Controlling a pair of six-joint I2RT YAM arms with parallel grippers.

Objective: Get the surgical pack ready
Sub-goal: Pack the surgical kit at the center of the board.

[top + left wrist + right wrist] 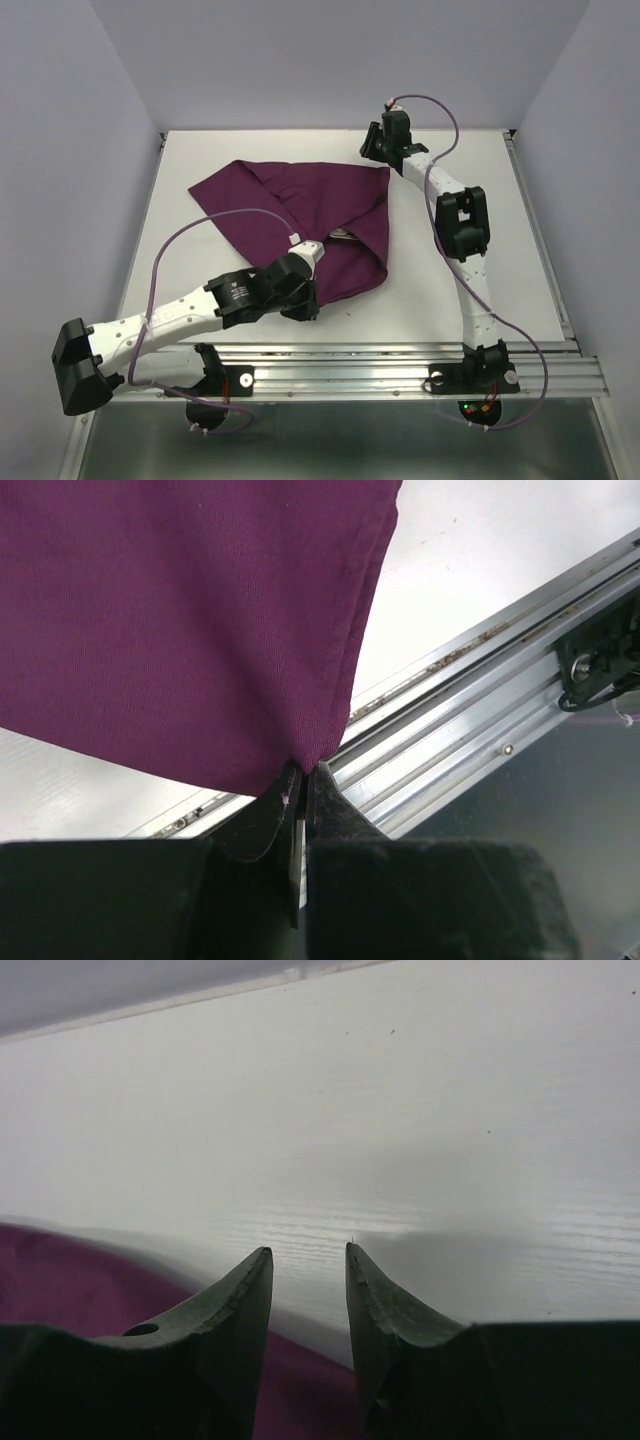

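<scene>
The purple cloth wrap [300,200] of the surgical pack lies bunched mid-surface [480,200]. From above, the left gripper [305,300] sits at its near corner and the right gripper [375,150] by its far corner. Left wrist: the jaws pinch the wrap's corner tight. Right wrist: the jaws stand partly apart and empty above the bare surface, beside the wrap's edge.

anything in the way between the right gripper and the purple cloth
Nothing visible. The right gripper hovers at the far right corner of the purple cloth, jaws apart and empty. Only white table shows between its fingertips, and the cloth edge lies right beside them.
</scene>
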